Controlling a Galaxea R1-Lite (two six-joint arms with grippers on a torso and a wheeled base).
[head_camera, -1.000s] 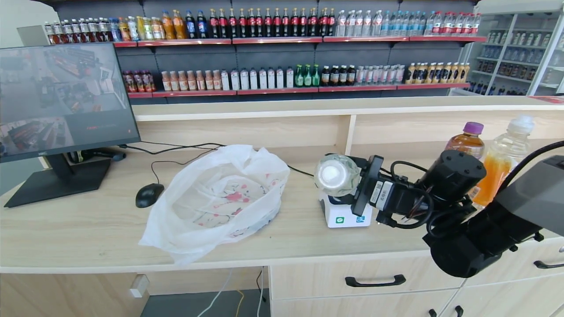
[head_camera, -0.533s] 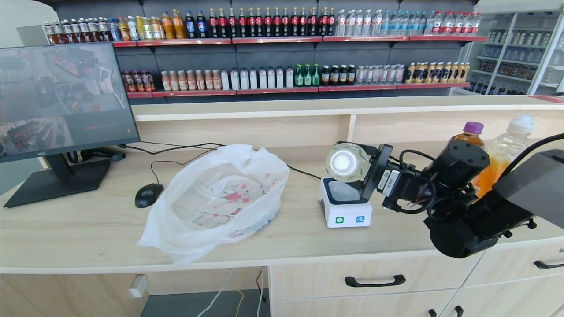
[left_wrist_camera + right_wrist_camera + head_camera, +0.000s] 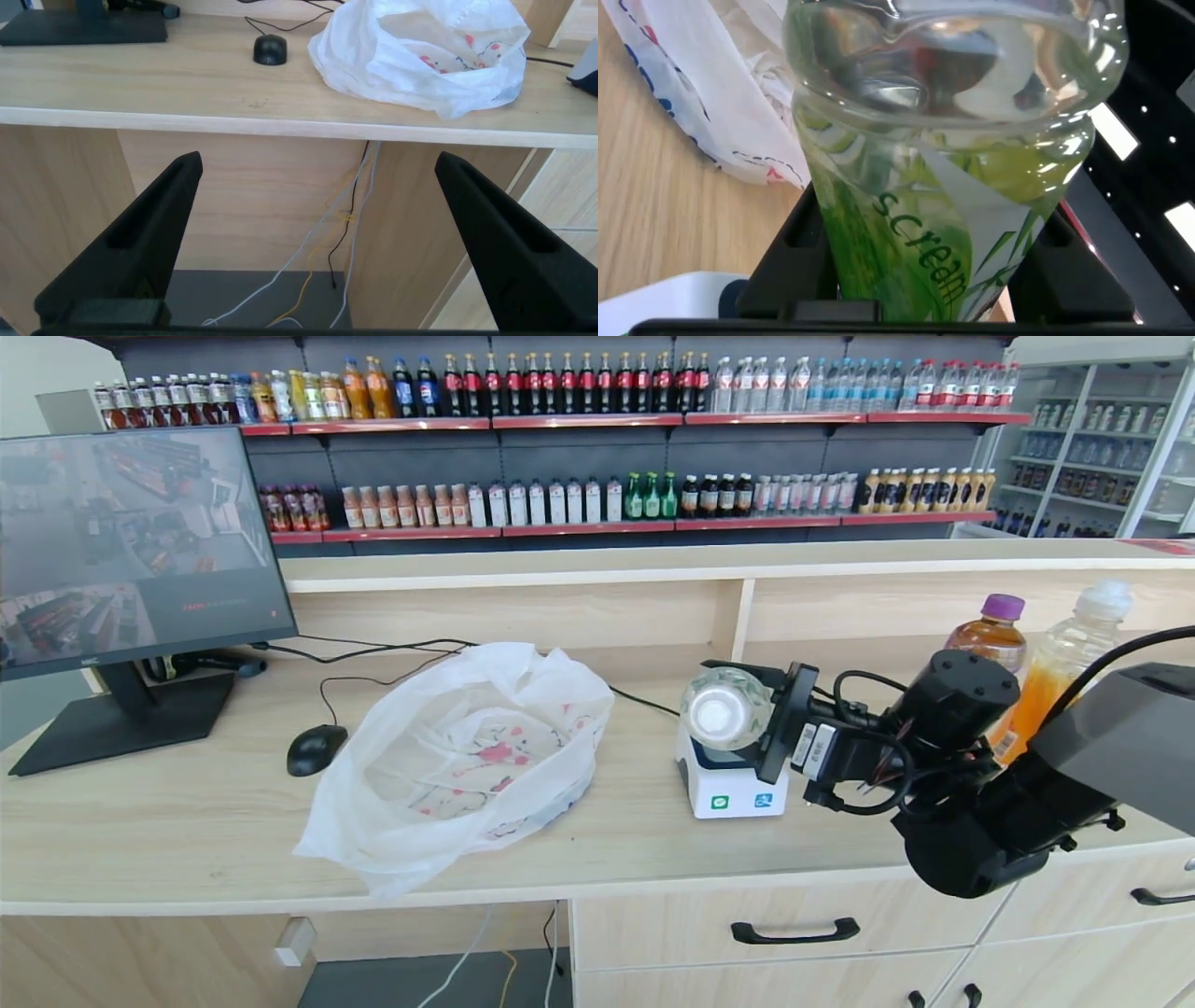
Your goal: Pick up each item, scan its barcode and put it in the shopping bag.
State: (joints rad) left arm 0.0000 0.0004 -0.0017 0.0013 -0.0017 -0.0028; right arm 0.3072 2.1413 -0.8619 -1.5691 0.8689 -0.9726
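My right gripper [image 3: 747,709] is shut on a clear bottle [image 3: 721,711] with a green label, held on its side just above the white barcode scanner [image 3: 730,786], its base facing the camera. In the right wrist view the bottle [image 3: 952,159] sits between the black fingers [image 3: 789,252], with the scanner [image 3: 663,303] below. The white shopping bag [image 3: 467,761] lies open on the counter to the left of the scanner, and its edge [image 3: 701,103] shows beyond the bottle. My left gripper [image 3: 318,243] hangs open below the counter's front edge, holding nothing.
Two juice bottles, one purple-capped [image 3: 991,630] and one white-capped [image 3: 1069,672], stand at the counter's right behind my right arm. A monitor [image 3: 131,546] and a black mouse [image 3: 316,749] sit at the left. Cables run along the back. Drawers [image 3: 794,933] lie under the counter.
The right gripper lifted the bottle up and to the right of the scanner, then came back down and left, close over it. The bag and left arm stayed still.
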